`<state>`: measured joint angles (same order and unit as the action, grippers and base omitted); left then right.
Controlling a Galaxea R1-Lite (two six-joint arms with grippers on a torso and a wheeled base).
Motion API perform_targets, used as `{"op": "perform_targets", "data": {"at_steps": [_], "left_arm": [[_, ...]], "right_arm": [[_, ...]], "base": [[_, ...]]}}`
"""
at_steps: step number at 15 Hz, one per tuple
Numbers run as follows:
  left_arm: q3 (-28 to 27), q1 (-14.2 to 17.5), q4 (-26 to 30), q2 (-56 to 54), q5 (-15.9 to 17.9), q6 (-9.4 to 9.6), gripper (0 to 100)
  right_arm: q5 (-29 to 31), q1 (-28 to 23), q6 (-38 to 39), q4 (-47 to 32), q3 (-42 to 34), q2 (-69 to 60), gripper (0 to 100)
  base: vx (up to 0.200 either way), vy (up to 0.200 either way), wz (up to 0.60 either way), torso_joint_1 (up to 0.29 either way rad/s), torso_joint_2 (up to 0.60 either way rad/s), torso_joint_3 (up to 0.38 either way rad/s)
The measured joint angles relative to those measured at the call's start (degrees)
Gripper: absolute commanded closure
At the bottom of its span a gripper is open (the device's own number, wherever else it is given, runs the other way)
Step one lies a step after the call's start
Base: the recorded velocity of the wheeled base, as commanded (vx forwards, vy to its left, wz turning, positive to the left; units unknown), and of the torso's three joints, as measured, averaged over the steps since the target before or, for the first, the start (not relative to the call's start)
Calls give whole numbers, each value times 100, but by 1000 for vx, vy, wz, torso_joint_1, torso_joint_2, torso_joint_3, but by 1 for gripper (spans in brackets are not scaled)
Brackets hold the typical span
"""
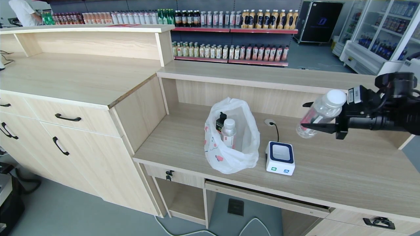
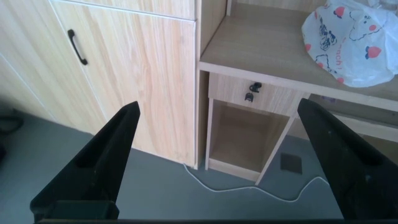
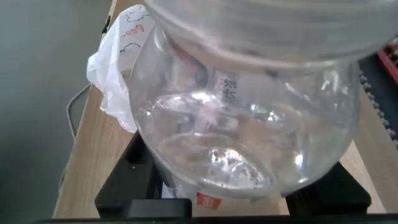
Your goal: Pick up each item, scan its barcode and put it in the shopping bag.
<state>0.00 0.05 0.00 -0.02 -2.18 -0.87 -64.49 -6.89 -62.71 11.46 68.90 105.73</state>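
My right gripper [image 1: 320, 116] is shut on a clear water bottle [image 1: 320, 113] with a white cap and a pink label, held tilted in the air above the counter, to the right of and above the white barcode scanner [image 1: 280, 158]. The same bottle [image 3: 242, 118] sits close up between the gripper's dark fingers [image 3: 134, 177]. The white shopping bag [image 1: 231, 137] stands open left of the scanner, with a bottle [image 1: 228, 132] and a dark item inside. The bag [image 2: 351, 40] rests on the counter's edge. My left gripper [image 2: 217, 162] is open, held higher than the counter top by the cabinet.
The wooden counter [image 1: 344, 167] has free surface right of the scanner. A cable runs from the scanner to a grommet [image 1: 269, 122]. A taller cabinet block [image 1: 75, 78] with drawers stands to the left. Shelves of drinks [image 1: 229, 19] line the back wall.
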Motion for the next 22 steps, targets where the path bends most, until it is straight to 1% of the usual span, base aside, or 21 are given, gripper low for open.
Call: {"op": "perform_targets", "data": {"at_steps": [1, 3, 5, 6, 7, 10, 12, 13, 14, 15, 17, 18, 19, 22], "left_arm": [[0, 0, 0, 0, 0, 0, 0], [0, 2, 0, 0, 0, 0, 0], [0, 2, 0, 0, 0, 0, 0], [0, 2, 0, 0, 0, 0, 0], [0, 2, 0, 2, 0, 0, 0], [0, 2, 0, 0, 0, 0, 0], [0, 5, 0, 2, 0, 2, 0], [0, 5, 0, 2, 0, 0, 0], [0, 2, 0, 2, 0, 0, 0], [0, 0, 0, 0, 0, 0, 0], [0, 0, 0, 0, 0, 0, 0], [0, 2, 0, 0, 0, 0, 0], [0, 5, 0, 0, 2, 0, 0], [0, 0, 0, 0, 2, 0, 0]], "right_arm": [[118, -184, 824, -299, -55, -344, 100], [606, -446, 2292, -566, -162, -837, 100], [1295, -573, 3685, -634, -197, -1122, 100], [1760, -568, 4222, -646, -193, -1196, 100], [2155, -512, 4440, -629, -179, -1253, 100], [2686, -385, 4396, -432, -250, -1380, 100], [3373, -193, 4587, -418, -261, -1445, 100], [3710, -35, 4851, -389, -262, -1482, 100], [4191, 135, 5171, -299, -265, -1513, 100], [4799, 323, 5477, -174, -265, -1537, 100], [6370, 794, 5842, 274, -324, -1560, 100], [6816, 1033, 5919, 649, -377, -1557, 100], [6944, 1206, 5932, 855, -435, -1548, 100], [6988, 1386, 5919, 1005, -529, -1504, 100]], "base": [[0, 0, 0, 0, 0, 0], [0, 0, 0, 0, 0, 0], [0, 0, 0, 0, 0, 0], [0, 0, 0, 0, 0, 0], [0, 0, 0, 0, 0, 0], [0, 0, 0, 0, 0, 0], [0, 0, 0, 0, 0, 0], [0, 0, 0, 0, 0, 0], [0, 0, 0, 0, 0, 0], [0, 0, 0, 0, 0, 0], [0, 0, 0, 0, 0, 0], [0, 0, 0, 0, 0, 0], [0, 0, 600, 2, 2, 7], [0, 0, 600, 2, 2, 1]]}}
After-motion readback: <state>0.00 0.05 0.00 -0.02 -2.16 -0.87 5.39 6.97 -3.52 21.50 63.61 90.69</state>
